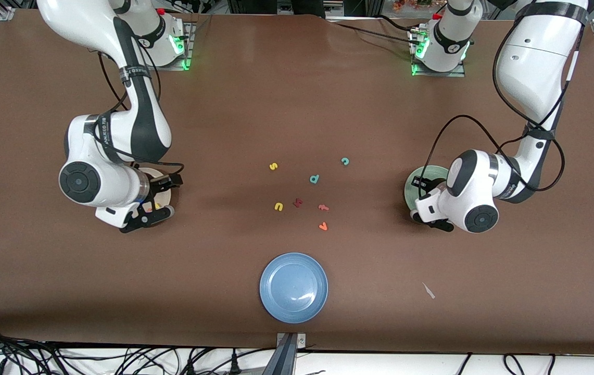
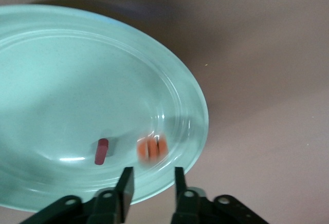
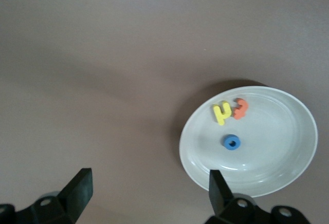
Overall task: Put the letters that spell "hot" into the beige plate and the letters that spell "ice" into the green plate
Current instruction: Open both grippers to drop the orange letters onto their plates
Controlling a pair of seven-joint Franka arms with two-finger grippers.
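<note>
The green plate (image 2: 61,80) lies at the left arm's end of the table. In it are the dark red "i" (image 2: 101,151) and the orange "e" (image 2: 152,148), which looks blurred. My left gripper (image 2: 152,185) hangs just over the plate's rim, open, with nothing between its fingers. The teal "c" (image 1: 345,161) lies on the table near the middle. The beige plate (image 3: 277,147) at the right arm's end holds the yellow "h" (image 3: 222,112), orange "t" (image 3: 240,108) and blue "o" (image 3: 232,142). My right gripper (image 3: 149,188) hovers beside that plate, wide open and empty.
Loose letters lie mid-table: a yellow "s" (image 1: 273,166), teal "d" (image 1: 315,179), yellow "u" (image 1: 278,207), a dark red letter (image 1: 298,202), a pinkish "f" (image 1: 323,208) and an orange one (image 1: 323,226). A blue plate (image 1: 293,287) sits nearest the front camera.
</note>
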